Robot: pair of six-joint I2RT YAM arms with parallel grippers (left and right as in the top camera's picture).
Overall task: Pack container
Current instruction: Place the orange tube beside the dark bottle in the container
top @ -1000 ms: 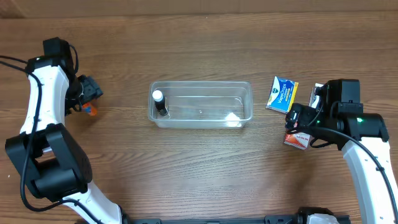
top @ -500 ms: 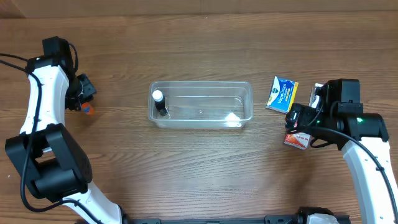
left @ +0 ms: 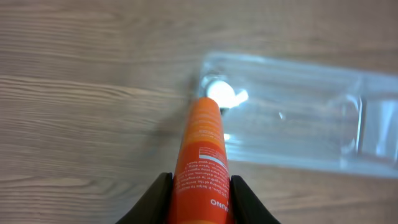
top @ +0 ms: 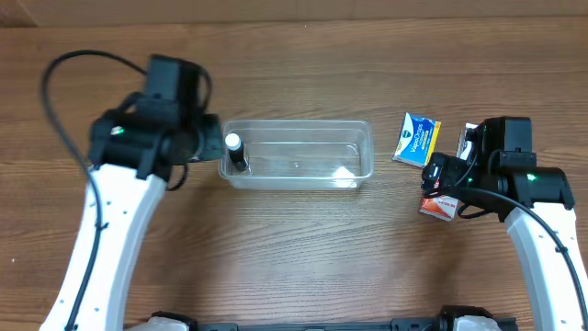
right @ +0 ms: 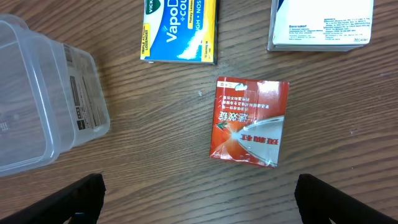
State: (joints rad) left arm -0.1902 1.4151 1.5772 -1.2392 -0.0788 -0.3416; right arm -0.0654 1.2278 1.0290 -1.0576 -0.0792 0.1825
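Observation:
The clear plastic container (top: pixel 296 154) lies at mid-table, with a small black bottle with a white cap (top: pixel 235 152) standing in its left end. My left gripper (left: pixel 200 182) is shut on an orange tube (left: pixel 202 149), whose tip points at the container's (left: pixel 298 118) left end near the white cap (left: pixel 219 92). In the overhead view the left wrist (top: pixel 175 129) sits just left of the container and hides the tube. My right gripper (right: pixel 199 199) is open above bare wood, just short of a red packet (right: pixel 249 121).
A blue and yellow box (right: pixel 180 28) and a white box (right: pixel 322 23) lie beyond the red packet, right of the container's corner (right: pixel 43 106). In the overhead view the right arm (top: pixel 514 175) covers part of the red packet (top: pixel 439 208).
My left gripper closed on the orange tube at the far left, and the arm carried it right to the container's left end. The right arm has not moved.

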